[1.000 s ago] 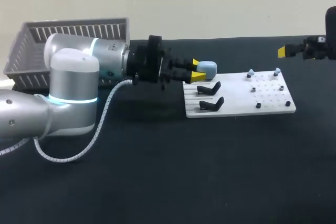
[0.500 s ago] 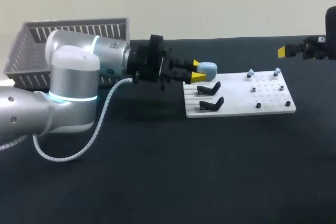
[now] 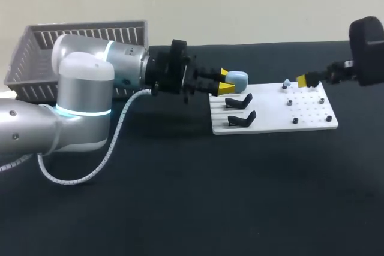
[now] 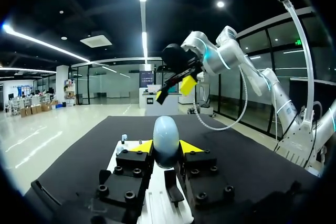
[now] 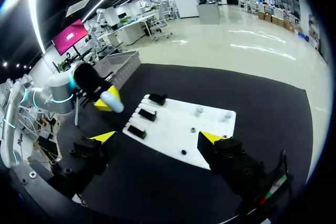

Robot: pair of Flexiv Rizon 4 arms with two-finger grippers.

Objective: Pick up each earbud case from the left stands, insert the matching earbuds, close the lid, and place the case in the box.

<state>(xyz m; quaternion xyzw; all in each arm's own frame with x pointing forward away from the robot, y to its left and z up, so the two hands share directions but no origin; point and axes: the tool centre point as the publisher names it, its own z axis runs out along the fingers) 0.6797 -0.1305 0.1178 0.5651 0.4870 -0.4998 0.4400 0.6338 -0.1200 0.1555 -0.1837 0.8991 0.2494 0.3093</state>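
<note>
Box [image 3: 36, 58]: grey slatted basket, upper left of the frame, where the case ends up.
White board [image 3: 270, 115]: centre right, with three bare black stands [image 3: 239, 100] at its left end.
Left gripper [image 3: 223, 83]: clamped on the case, likely presenting it for filling.
Right gripper [image 3: 307, 80]: fingers spread and empty, over the board's upper right, probably going for the case's lid.
Earbud case [image 3: 237, 78]: pale blue, just above centre, clear of the board.
Earbuds [image 5: 198, 110]: two, on the board's upper right.
</note>
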